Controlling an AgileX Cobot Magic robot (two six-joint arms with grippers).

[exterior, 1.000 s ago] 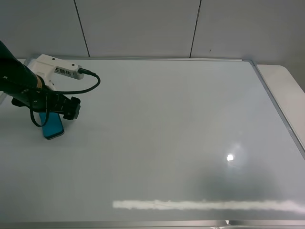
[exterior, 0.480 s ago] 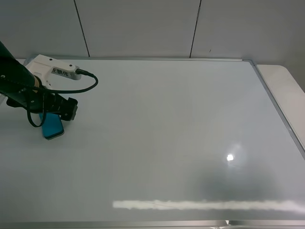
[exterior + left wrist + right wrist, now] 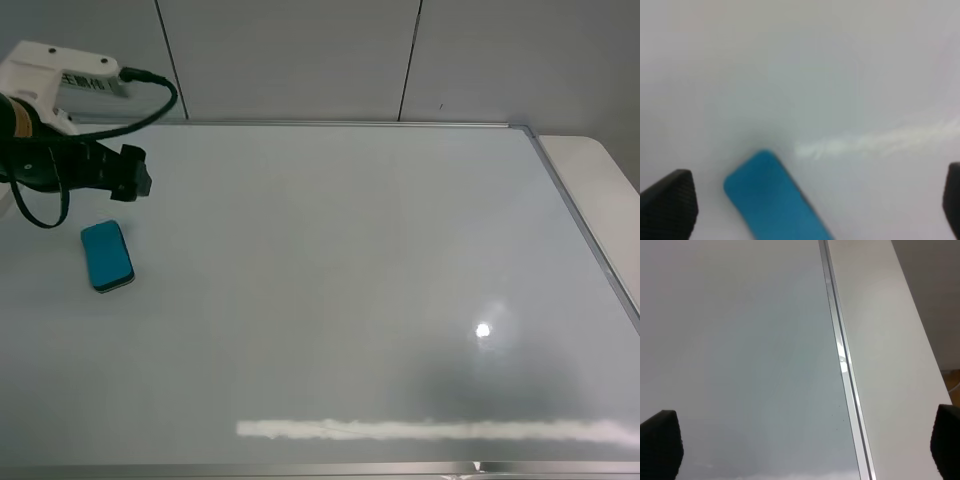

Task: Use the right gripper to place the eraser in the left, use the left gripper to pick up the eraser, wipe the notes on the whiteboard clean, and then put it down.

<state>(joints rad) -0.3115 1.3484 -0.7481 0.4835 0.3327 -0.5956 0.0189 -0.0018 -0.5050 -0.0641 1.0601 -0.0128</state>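
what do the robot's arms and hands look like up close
The left hand is a black claw on a black arm, with a white lettered box and a looping black cable at the wrist. The right hand shows only two black fingertips.

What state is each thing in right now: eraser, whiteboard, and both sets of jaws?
eraser: lying flat on the board, held by nothing.
whiteboard: no marker notes visible, only glare.
left gripper: jaws open, empty, raised clear of the eraser.
right gripper: jaws open, empty, over the board's framed edge.
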